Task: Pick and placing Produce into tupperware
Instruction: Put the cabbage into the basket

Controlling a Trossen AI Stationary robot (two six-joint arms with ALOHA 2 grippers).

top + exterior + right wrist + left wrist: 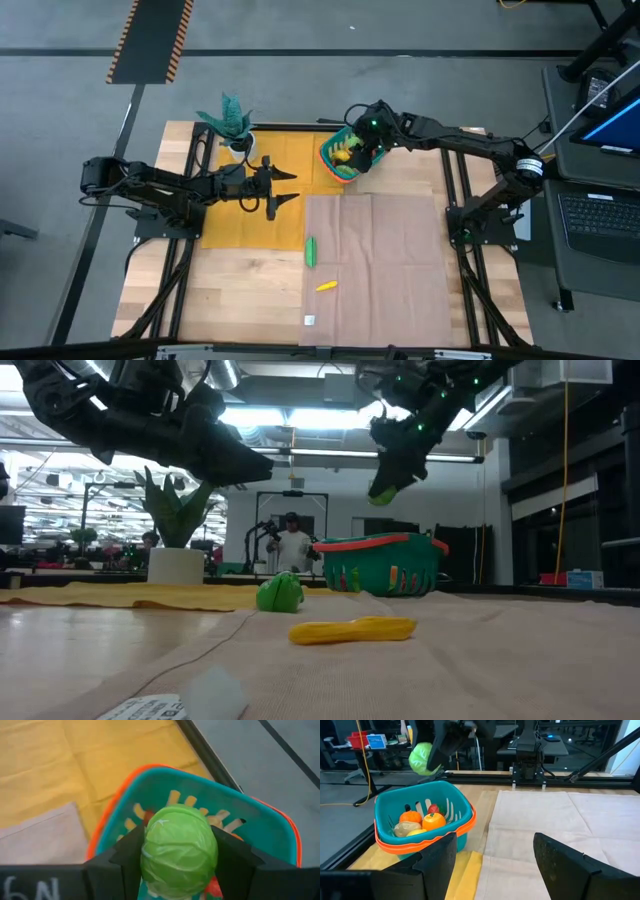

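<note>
**Cabbage held over the tupperware**

The right gripper (179, 851) is clamped on a green toy cabbage (179, 852), directly above the teal tupperware (387, 807). Inside lie two oranges (434, 821), something small and red, and a pale piece, possibly a potato. The left gripper (495, 860) hangs spread and empty over the yellow cloth (225, 220). A green vegetable (311, 251) and yellow one (326, 286) lie on the beige cloth (390, 260).

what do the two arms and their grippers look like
Both arms are dark, almost black, built of jointed segments with black cables running along them. The left gripper ends in two flat, tapered dark fingers. The right gripper has the same blocky dark fingers, and small green lights glow on its wrist. A pale band rings the right arm near its base.
</note>
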